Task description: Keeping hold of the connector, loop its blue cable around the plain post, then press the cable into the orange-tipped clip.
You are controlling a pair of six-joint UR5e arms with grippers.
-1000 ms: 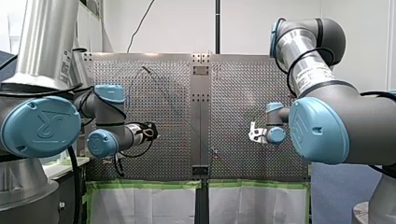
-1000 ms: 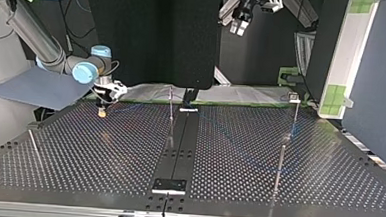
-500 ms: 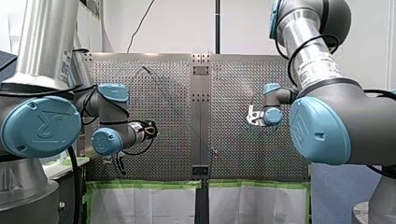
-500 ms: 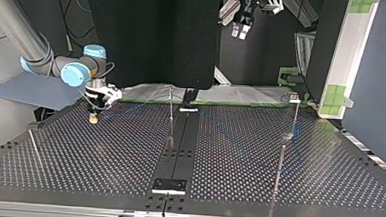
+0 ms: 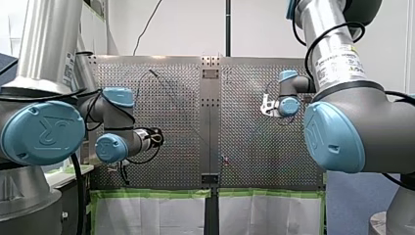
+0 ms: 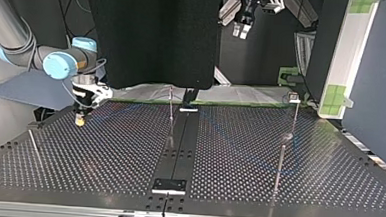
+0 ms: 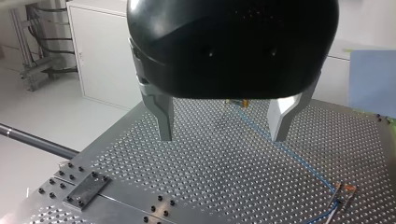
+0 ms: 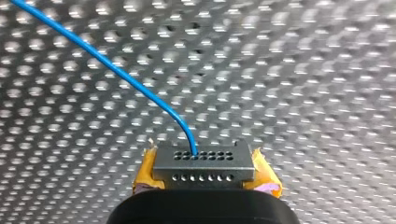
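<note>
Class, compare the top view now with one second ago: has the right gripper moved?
Yes. My right gripper has shifted toward the top view's left, farther from the thin post beside the black centre strip.

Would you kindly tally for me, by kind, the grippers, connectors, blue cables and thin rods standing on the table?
Grippers: 2 (my left gripper open, my right gripper shut on the connector)
Connector: 1
Blue cable: 1
Thin rods: 4
Total: 8
</note>
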